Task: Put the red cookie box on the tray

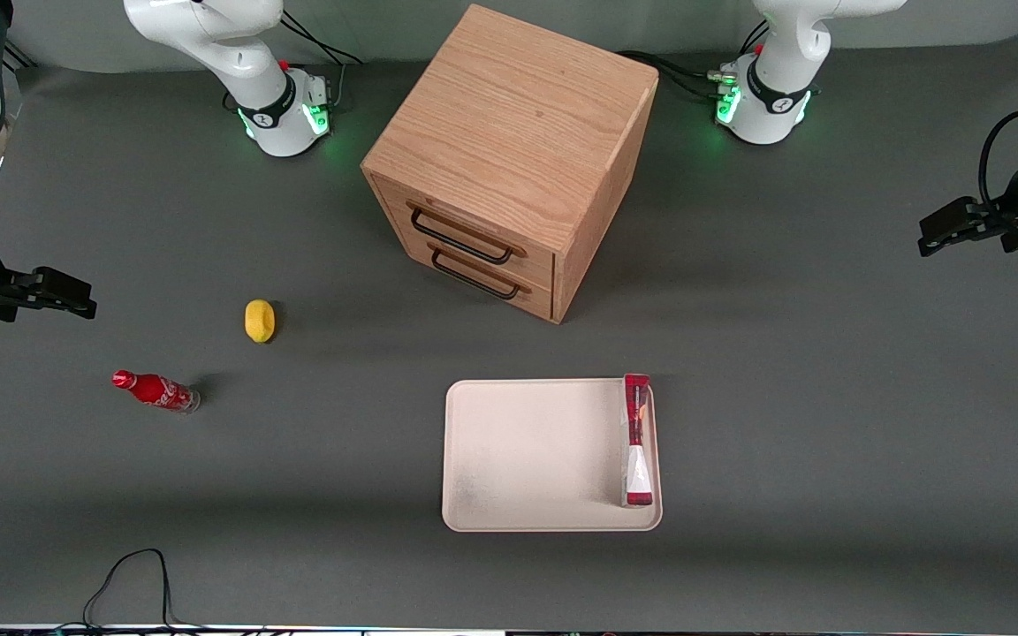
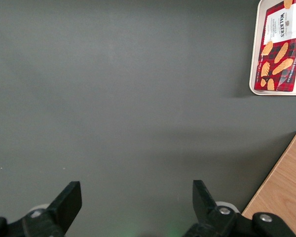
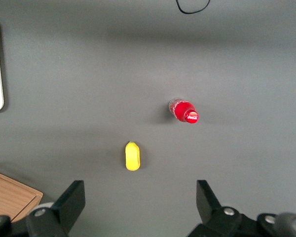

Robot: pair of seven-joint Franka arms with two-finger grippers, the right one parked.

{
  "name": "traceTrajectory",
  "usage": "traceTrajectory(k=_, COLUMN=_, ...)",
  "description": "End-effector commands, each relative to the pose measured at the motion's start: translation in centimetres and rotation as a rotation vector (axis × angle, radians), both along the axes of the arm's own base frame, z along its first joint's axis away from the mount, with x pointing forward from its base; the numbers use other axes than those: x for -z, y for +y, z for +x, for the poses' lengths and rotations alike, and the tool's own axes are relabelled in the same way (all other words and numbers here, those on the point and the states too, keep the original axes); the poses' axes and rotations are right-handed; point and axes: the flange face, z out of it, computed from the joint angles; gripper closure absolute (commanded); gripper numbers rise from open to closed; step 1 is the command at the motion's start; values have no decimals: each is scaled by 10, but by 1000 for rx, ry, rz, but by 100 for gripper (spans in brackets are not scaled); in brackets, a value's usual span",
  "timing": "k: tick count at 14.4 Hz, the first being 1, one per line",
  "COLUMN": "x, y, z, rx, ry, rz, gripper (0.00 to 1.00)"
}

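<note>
On the tray [image 1: 527, 459], at its edge toward the working arm's end of the table, your red cookie box [image 1: 637, 440] stands on its thin side — inside the rim. Your gripper [image 1: 929, 237] hangs well apart from it above the bare table [image 1: 827, 397], fingers [image 2: 66, 200] spread wide, holding nothing.

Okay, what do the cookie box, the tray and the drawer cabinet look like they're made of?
The cookie box, standing on edge in the tray, looks like printed cardboard with a slight sheen on its tartan print. The tray looks like matte moulded plastic: plain cream, rounded corners. The drawer cabinet shows wood grain, possibly veneer. The gripper hangs open over bare table.
</note>
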Motion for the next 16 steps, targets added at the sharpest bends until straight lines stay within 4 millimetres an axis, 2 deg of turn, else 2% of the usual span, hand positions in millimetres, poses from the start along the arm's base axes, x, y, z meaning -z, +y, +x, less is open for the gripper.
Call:
traceTrajectory(k=1, x=-8, y=-7, z=-7, rx=21, ry=2, rz=-11, gripper=0)
traceTrajectory(k=9, x=-6, y=-6, z=-4, rx=21, ry=-1, rz=-13, gripper=0)
traceTrajectory(k=13, x=-6, y=3, z=-4, rx=5, ry=-4, rz=-24, gripper=0)
traceTrajectory(k=16, x=-6, y=0, z=-4, rx=11, ry=-4, rz=-23, gripper=0)
